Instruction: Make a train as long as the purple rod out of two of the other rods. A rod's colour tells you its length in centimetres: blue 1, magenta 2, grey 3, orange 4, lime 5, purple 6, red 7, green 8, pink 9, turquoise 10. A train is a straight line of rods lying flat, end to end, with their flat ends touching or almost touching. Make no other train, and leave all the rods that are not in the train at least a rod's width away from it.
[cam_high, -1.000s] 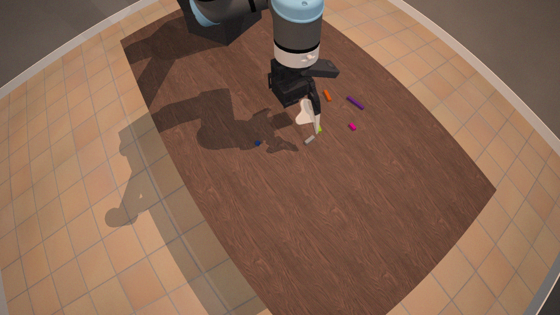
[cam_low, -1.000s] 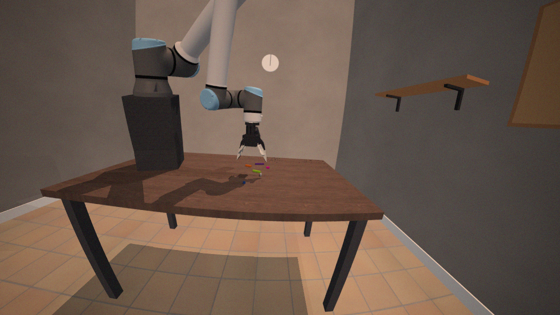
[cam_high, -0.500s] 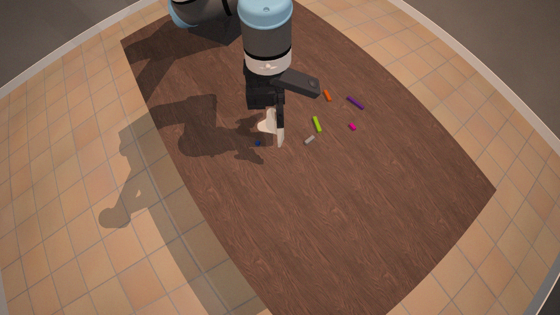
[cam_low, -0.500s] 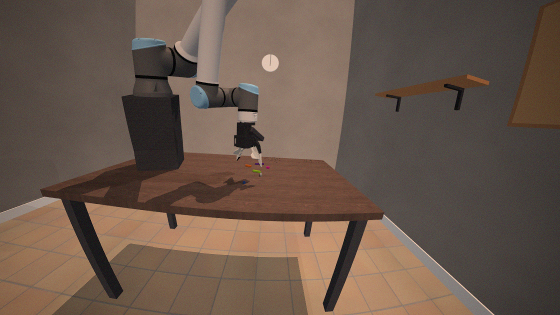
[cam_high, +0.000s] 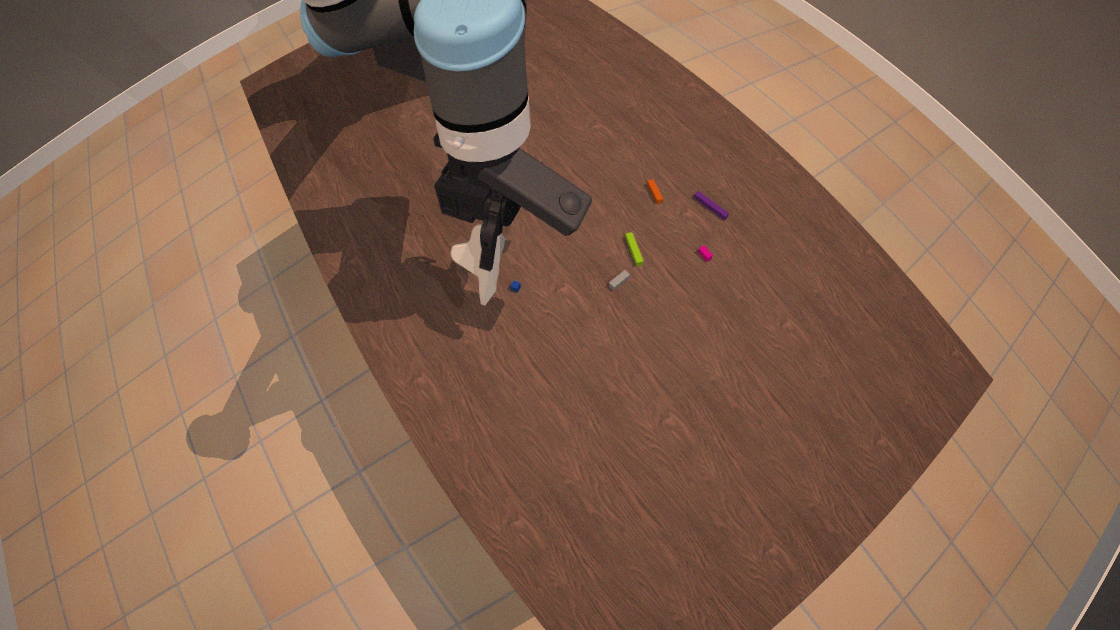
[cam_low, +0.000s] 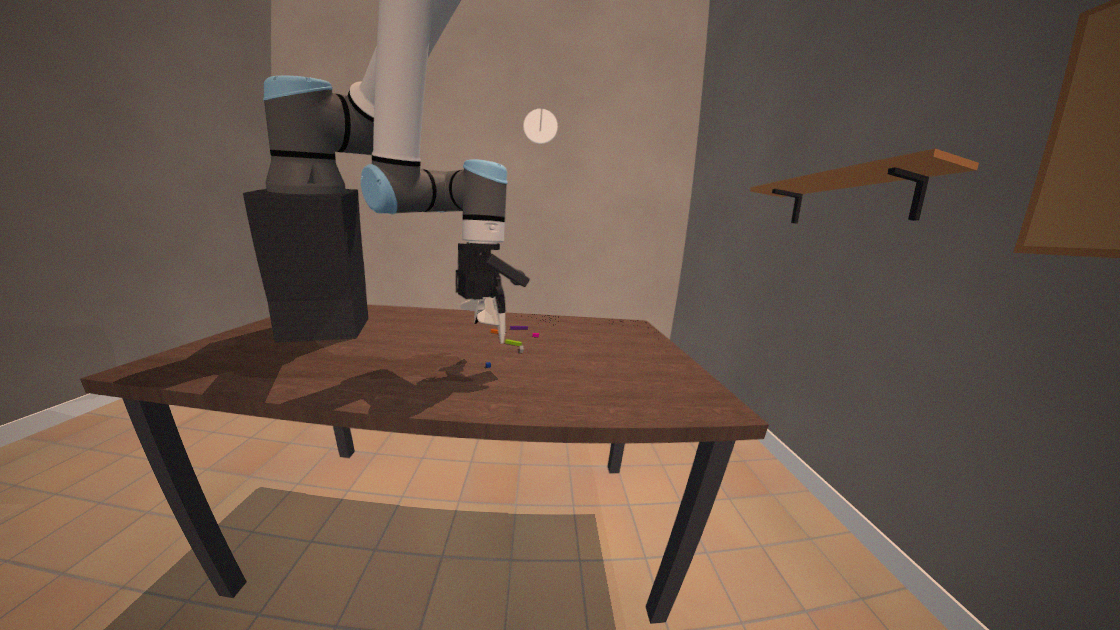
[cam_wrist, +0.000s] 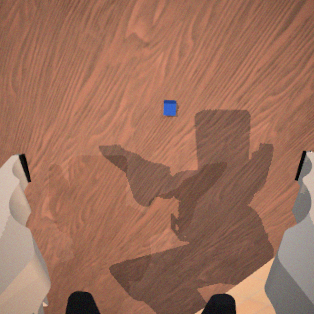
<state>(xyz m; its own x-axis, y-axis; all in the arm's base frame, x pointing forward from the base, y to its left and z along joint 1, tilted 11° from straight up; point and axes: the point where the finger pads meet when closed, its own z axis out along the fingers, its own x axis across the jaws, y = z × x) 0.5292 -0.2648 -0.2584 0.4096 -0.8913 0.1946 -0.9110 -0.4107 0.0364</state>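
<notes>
White and wide open, my jaws (cam_high: 479, 272) hold nothing above the brown desk (cam_high: 626, 438). Just beside them lies the blue rod (cam_high: 514, 286). Farther toward the desk's right edge lie the grey rod (cam_high: 618, 279), lime rod (cam_high: 633, 248), magenta rod (cam_high: 704, 252), orange rod (cam_high: 654, 190) and purple rod (cam_high: 710, 205), all apart.

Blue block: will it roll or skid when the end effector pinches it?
The blue block looks square-sided and lies flat, so it probably won't roll. It is the smallest piece and likely light, so an off-centre touch from the wide-open end effector may skid or twist it.
</notes>
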